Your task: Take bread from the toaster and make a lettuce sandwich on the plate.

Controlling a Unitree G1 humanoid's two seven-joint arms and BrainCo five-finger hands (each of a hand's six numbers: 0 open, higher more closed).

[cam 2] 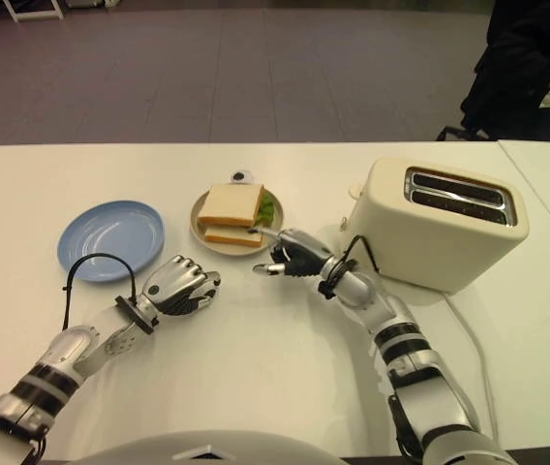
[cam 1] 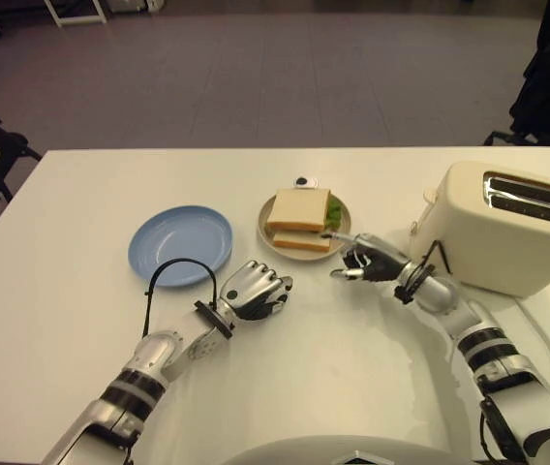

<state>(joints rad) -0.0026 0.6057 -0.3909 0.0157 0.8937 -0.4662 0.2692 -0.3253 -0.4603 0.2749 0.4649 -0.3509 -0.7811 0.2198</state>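
Sandwich (cam 1: 301, 221) looks assembled: two slices stacked on the small beige plate (cam 1: 263, 232), lettuce (cam 1: 334, 213) poking out on the right side. Both toaster (cam 1: 493, 242) slots read empty, so I judge the task is nearly finished.

My right hand (cam 1: 372, 260) is just beside the plate's near-right rim, fingers half-curled and holding nothing, one fingertip pointing at the rim. I can't tell if it touches. From those fingers the sandwich lies forward and to the left, and it's close. The stack is near-square, slightly longer left to right.

Left hand (cam 1: 256, 291) is moving just above the desk (cam 1: 72, 194), fingers curled into a loose fist and holding nothing. It's near the blue plate (cam 1: 180, 244), with the sandwich forward and to its right. The right hand is the nearer one, so any nudge or straightening of the top slice should be its job.
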